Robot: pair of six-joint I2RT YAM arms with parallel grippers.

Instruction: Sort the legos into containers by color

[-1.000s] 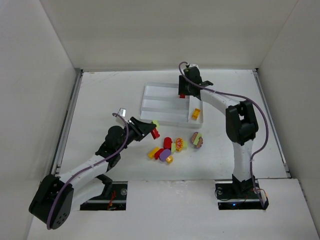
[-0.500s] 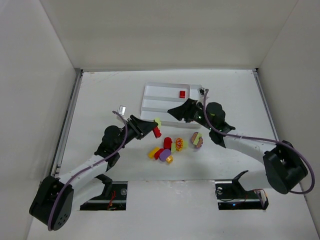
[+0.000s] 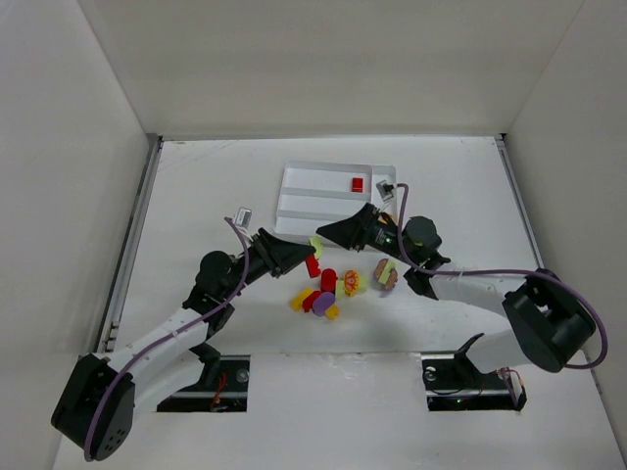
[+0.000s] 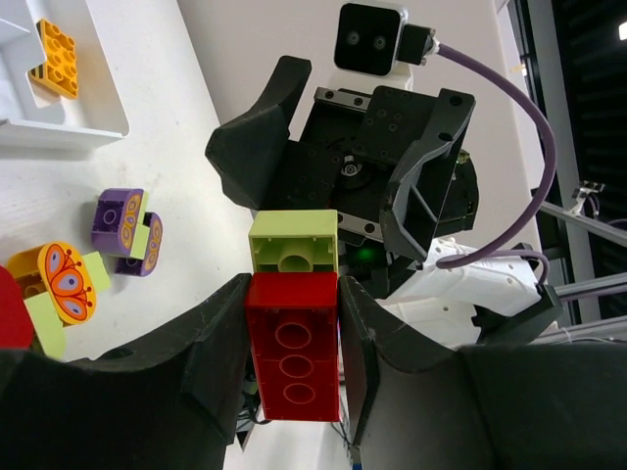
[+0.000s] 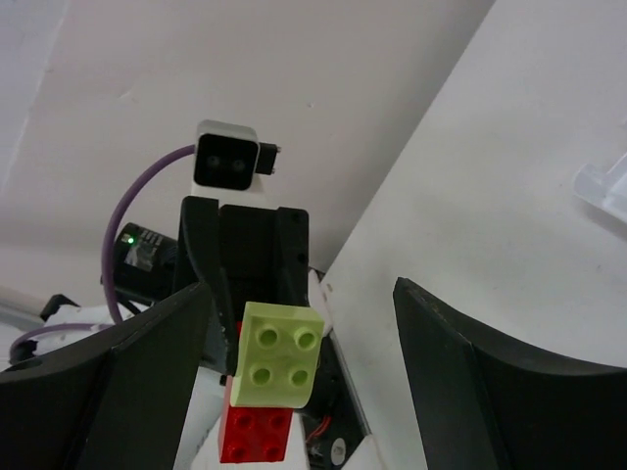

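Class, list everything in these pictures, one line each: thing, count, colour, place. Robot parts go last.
Table: one, white, under everything.
Tray: one, white, far middle of the table.
Red tray brick: one, red, in the tray toward its far side.
Orange-yellow tray brick: one, orange-yellow, in a compartment near the tray's corner.
Held pair: two, red brick with lime brick stuck on its end, between the left fingers.
Loose bricks: several bunched, red, lime, purple, orange-yellow, on the table nearer than the tray.
Arms: two, white with black joints: left arm, right arm.
Left fingers: two, black, shut on the red brick.
Right fingers: two, black, open, pointed at the lime brick.
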